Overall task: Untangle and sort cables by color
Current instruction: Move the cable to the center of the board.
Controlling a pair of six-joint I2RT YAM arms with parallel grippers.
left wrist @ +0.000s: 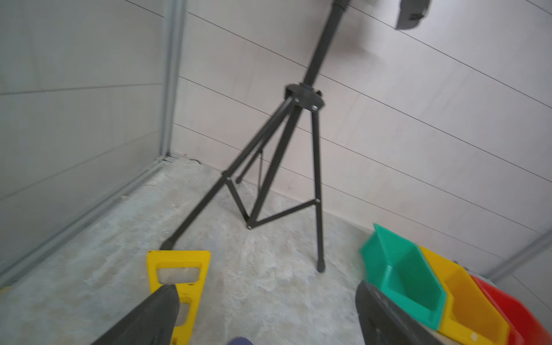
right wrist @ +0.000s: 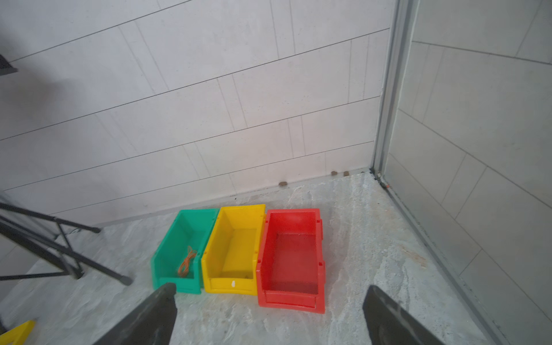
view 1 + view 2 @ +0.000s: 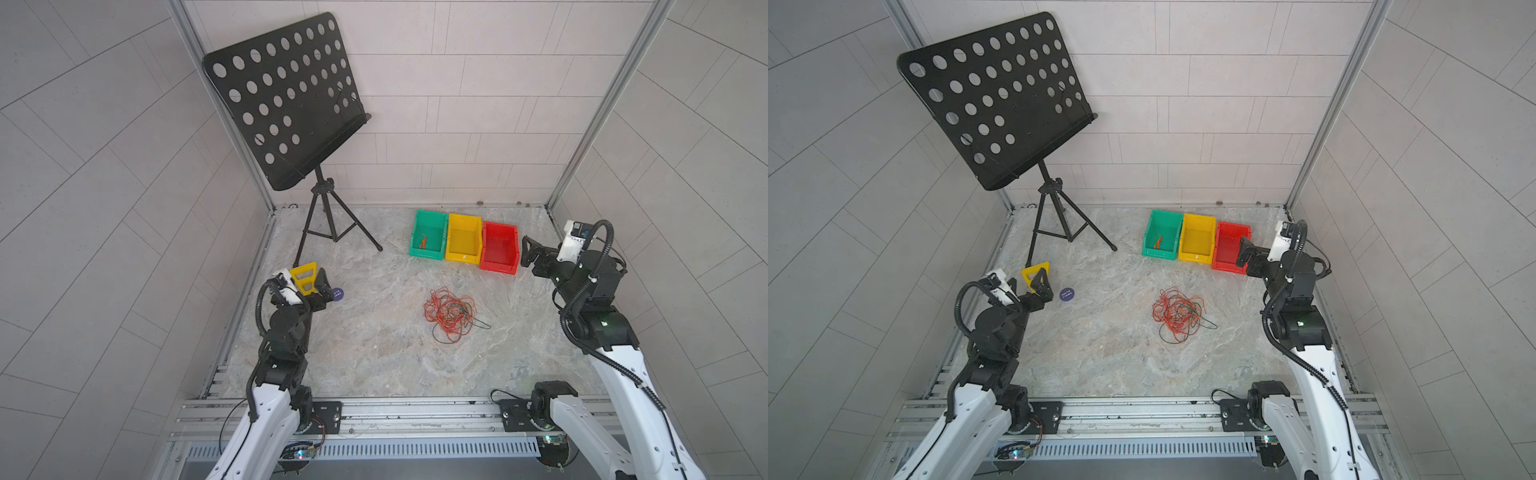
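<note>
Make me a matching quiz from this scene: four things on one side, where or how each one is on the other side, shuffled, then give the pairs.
1. green bin
2. yellow bin
3. red bin
4. cable tangle

A. loose on the table, in front of the bins
B. middle of the row, empty
C. holds a small orange bundle
D. end of the row nearest the right gripper

Pairs: 1-C, 2-B, 3-D, 4-A
</note>
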